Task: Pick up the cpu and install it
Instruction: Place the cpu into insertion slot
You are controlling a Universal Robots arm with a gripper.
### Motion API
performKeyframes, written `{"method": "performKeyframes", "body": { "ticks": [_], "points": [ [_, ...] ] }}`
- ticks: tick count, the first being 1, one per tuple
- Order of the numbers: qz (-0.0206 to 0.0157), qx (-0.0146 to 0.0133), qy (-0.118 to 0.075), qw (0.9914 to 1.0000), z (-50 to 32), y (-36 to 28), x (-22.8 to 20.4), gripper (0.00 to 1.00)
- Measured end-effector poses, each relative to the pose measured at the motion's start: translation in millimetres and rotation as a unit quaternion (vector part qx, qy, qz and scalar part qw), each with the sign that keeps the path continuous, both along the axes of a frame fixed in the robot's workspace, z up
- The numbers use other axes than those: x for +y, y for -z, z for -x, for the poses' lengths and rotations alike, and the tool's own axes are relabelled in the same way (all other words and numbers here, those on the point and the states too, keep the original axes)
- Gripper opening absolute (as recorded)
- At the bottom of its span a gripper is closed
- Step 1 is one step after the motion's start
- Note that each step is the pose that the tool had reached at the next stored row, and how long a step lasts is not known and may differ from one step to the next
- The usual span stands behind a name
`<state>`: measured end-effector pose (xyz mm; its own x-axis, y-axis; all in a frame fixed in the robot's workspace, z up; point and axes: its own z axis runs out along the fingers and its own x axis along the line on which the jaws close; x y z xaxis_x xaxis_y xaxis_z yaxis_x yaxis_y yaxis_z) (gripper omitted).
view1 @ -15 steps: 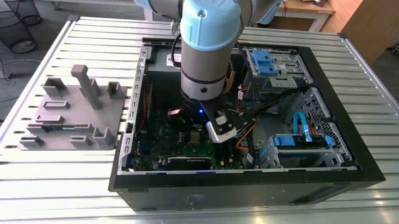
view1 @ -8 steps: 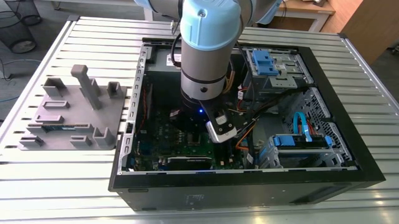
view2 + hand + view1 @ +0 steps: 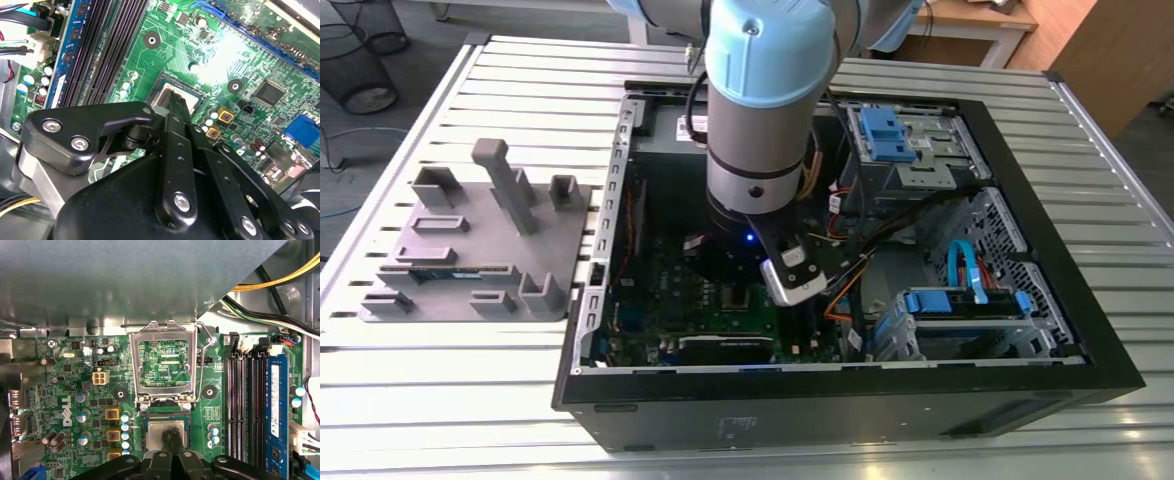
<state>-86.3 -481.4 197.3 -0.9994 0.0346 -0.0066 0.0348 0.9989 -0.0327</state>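
Note:
The cpu (image 3: 159, 432), a small square chip with a silver-grey top, lies flat in the socket on the green motherboard (image 3: 75, 405); in the second wrist view the cpu (image 3: 166, 93) sits just beyond the fingertips. My gripper (image 3: 173, 436) is directly over it, its two black fingers pressed together, their tips at the middle of the chip's top. Whether the tips touch the chip I cannot tell. The socket's metal load frame (image 3: 162, 362) stands swung open beside the cpu. In the exterior view the arm (image 3: 754, 150) reaches down into the open computer case (image 3: 1067, 250).
Memory slots (image 3: 245, 405) and a blue memory stick (image 3: 275, 405) run close beside the socket. Cable bundles (image 3: 270, 315) and blue drive brackets (image 3: 887, 135) crowd the case. A grey parts holder (image 3: 474, 245) stands on the slatted table at the exterior view's left.

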Motion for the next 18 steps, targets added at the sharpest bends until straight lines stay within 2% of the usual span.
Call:
{"method": "performKeyframes", "body": {
  "ticks": [18],
  "points": [
    [0.0000,-0.0007,0.000,1.00000,2.3,3.8,0.0,0.11]
  ]
}}
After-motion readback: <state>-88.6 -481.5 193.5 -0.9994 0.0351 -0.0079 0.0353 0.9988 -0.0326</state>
